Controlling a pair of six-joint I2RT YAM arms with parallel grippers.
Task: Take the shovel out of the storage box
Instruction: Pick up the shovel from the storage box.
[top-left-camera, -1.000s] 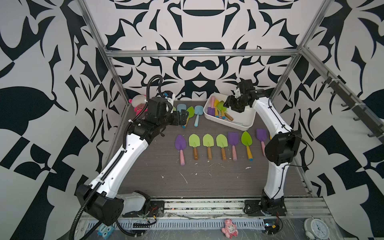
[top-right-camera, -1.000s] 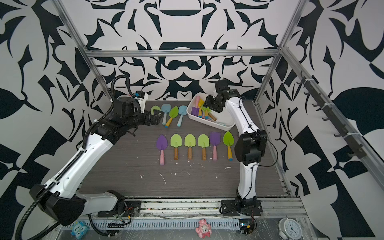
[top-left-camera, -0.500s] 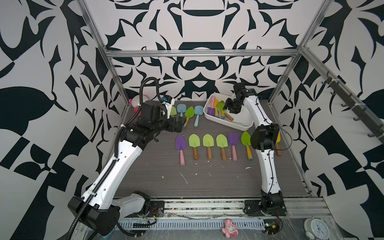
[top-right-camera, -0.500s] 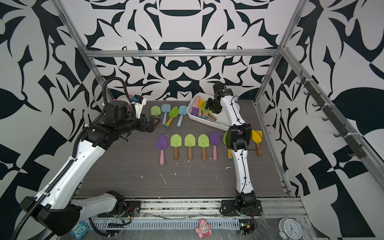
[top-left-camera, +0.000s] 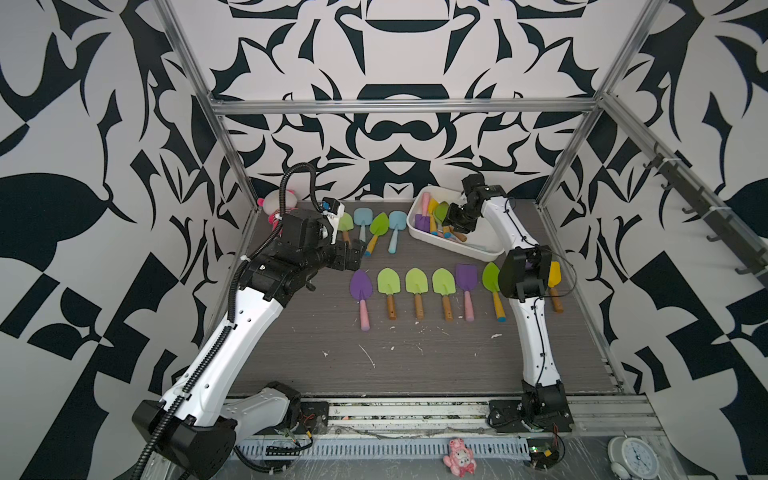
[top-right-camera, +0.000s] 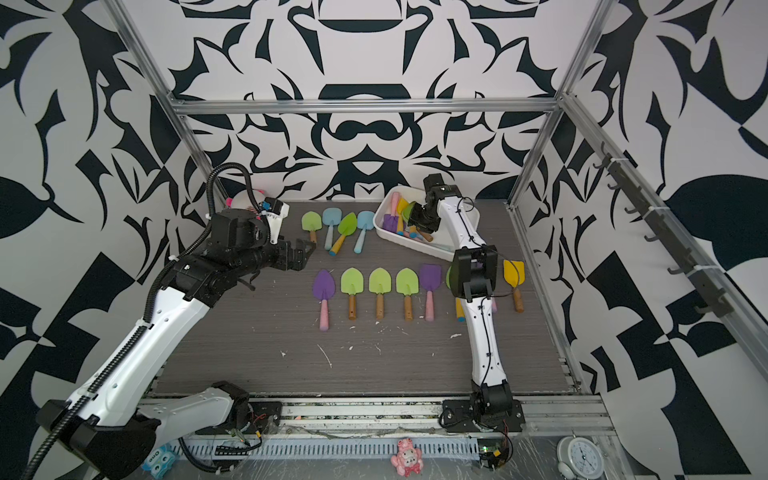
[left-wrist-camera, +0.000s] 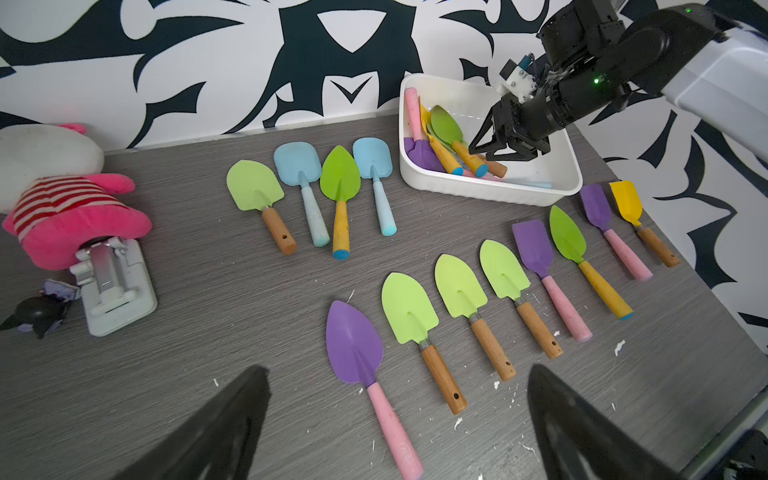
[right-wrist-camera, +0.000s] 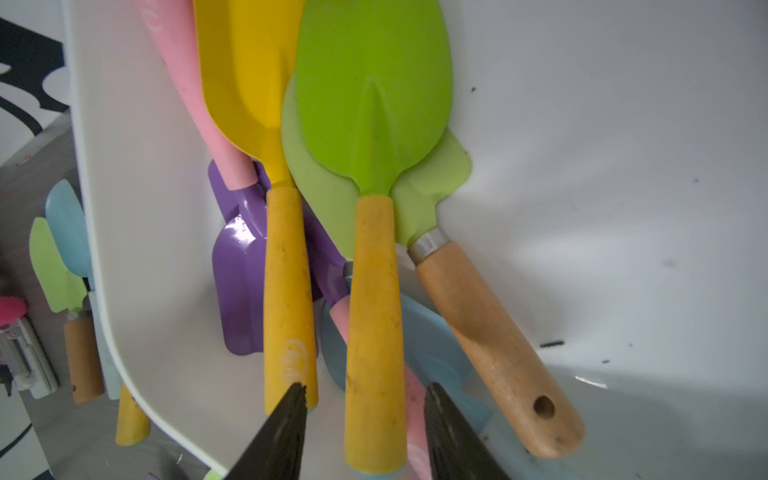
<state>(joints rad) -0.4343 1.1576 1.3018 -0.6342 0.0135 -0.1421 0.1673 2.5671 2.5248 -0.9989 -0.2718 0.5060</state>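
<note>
The right jaws are partly spread inside the storage box, one finger on each side of the yellow handle of a bright green shovel, near its blue end cap. A narrow gap shows on both sides, so they straddle the handle without pinching it. This shovel lies on top of the pile in the box, its blade over a paler green shovel with a wooden handle. Just beside it lies a yellow shovel, with a purple shovel, a pink handle and a light blue blade underneath.

The white box sits slantwise near the far right corner of the grey counter, in both top views.

The left jaws are spread wide and hold nothing, hanging above the counter towards its left edge, near a purple shovel with a pink handle. That shovel starts a row of eight across the middle of the counter, reaching to the right edge. Four more shovels lie side by side along the far edge, and a pink plush toy is in the far left corner
</note>
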